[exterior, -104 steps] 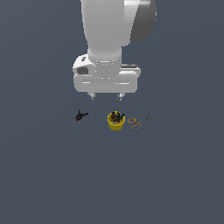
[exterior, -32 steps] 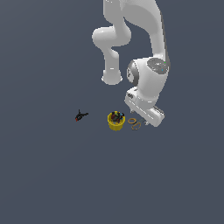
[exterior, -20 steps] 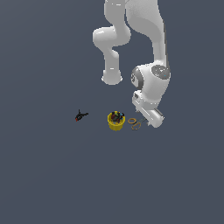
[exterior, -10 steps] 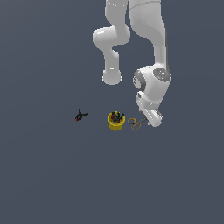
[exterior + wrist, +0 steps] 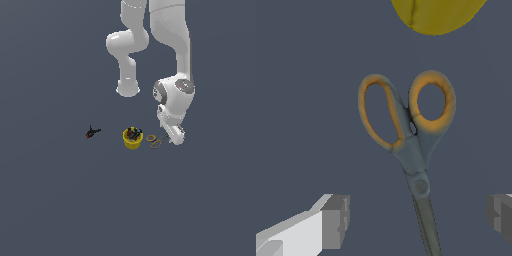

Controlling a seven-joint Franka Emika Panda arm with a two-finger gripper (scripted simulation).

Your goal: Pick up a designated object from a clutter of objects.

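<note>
The scissors (image 5: 408,130) have two orange-brown ring handles and thin grey blades. They lie flat on the dark floor, and in the exterior view the scissors (image 5: 154,140) lie just to the right of the yellow cup (image 5: 132,138). My gripper (image 5: 418,217) is open and low over them, with one grey fingertip (image 5: 336,221) on each side of the blades. In the exterior view the gripper (image 5: 171,138) covers the blade end. The tiny black-and-red clamp (image 5: 91,132) lies apart on the exterior view's left. The cup's lower side shows beyond the handles.
The arm's white links (image 5: 172,55) rise above the scissors and the base column (image 5: 128,85) stands behind the clutter. The dark floor (image 5: 60,200) runs flat all around.
The arm has swung down and toward the exterior view's right from above the clutter. The wrist has lowered to the scissors' blade end. The three items have not moved.
</note>
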